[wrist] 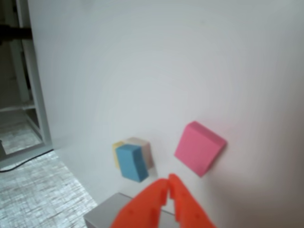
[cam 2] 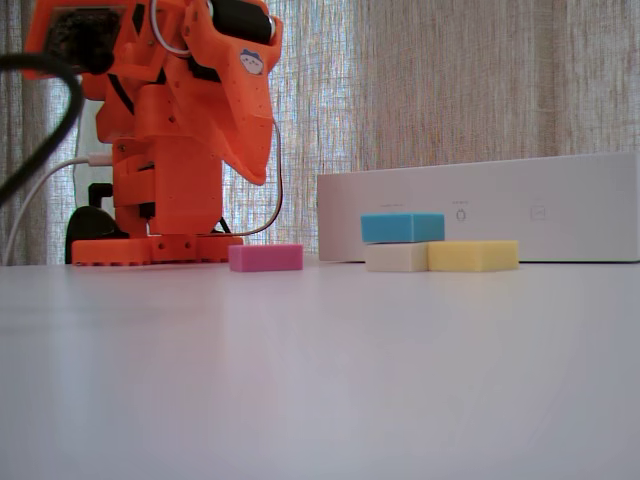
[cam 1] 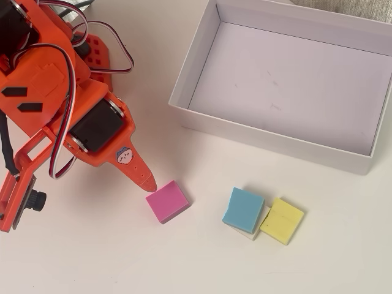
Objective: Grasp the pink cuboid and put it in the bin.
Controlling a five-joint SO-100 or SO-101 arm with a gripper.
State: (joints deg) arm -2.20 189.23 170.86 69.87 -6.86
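The pink cuboid (cam 1: 167,201) lies flat on the white table, on its own, left of the other blocks. It also shows in the fixed view (cam 2: 265,257) and in the wrist view (wrist: 199,148). My orange gripper (cam 1: 149,183) is shut and empty, its tip just up and left of the cuboid in the overhead view. In the fixed view the gripper (cam 2: 258,176) hangs well above the table, over the cuboid. In the wrist view the fingertips (wrist: 167,182) meet below the cuboid. The bin (cam 1: 184,79) is a large white box at the upper right with nothing in it; its side wall (cam 2: 500,205) stands behind the blocks.
A light blue block (cam 1: 243,207) rests on a white block (cam 1: 254,231), with a yellow block (cam 1: 282,220) touching at its right. They lie right of the cuboid, in front of the bin's near wall. The arm's base (cam 2: 160,200) stands at the left.
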